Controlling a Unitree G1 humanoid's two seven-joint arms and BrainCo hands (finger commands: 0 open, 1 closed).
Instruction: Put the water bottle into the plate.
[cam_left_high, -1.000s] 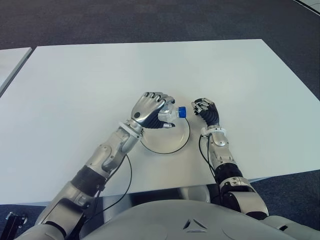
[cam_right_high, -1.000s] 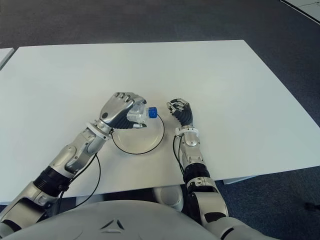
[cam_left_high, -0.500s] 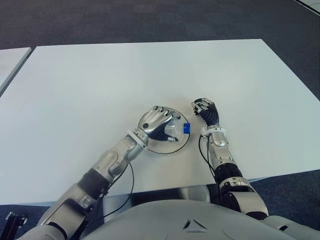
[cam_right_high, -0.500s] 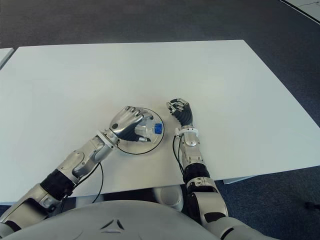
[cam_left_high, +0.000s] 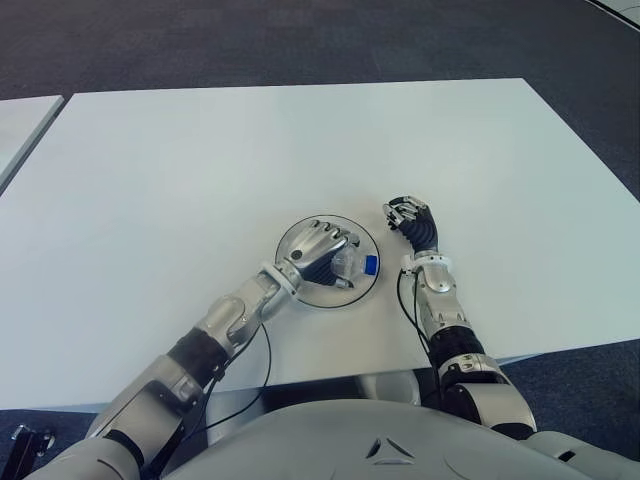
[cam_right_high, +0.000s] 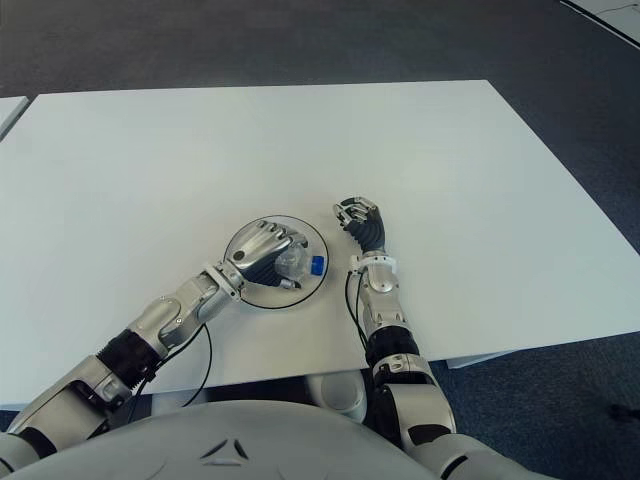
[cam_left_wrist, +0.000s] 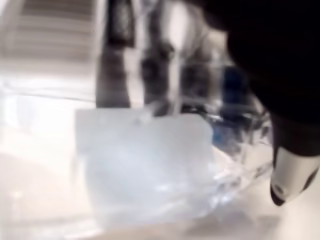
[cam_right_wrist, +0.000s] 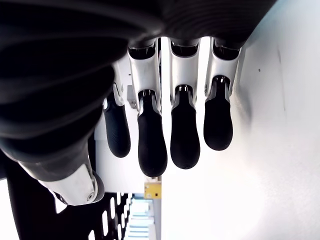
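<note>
A small clear water bottle (cam_left_high: 350, 265) with a blue cap (cam_left_high: 370, 265) lies on its side inside the round clear plate (cam_left_high: 302, 228) near the table's front edge. My left hand (cam_left_high: 320, 256) lies over the bottle with its fingers wrapped around it, cap pointing right. Up close in the left wrist view the bottle (cam_left_wrist: 145, 165) fills the frame beside one fingertip (cam_left_wrist: 290, 175). My right hand (cam_left_high: 408, 215) is just right of the plate, fingers curled and holding nothing, as the right wrist view's fingers (cam_right_wrist: 152, 135) confirm.
The white table (cam_left_high: 200, 150) stretches far behind and to both sides of the plate. Its front edge runs close below the hands. Dark carpet lies beyond the table, and another white surface (cam_left_high: 20, 120) shows at the far left.
My left hand has lowered the bottle from above the plate's rim down into the plate and drawn slightly toward me. The right hand has stayed in place.
</note>
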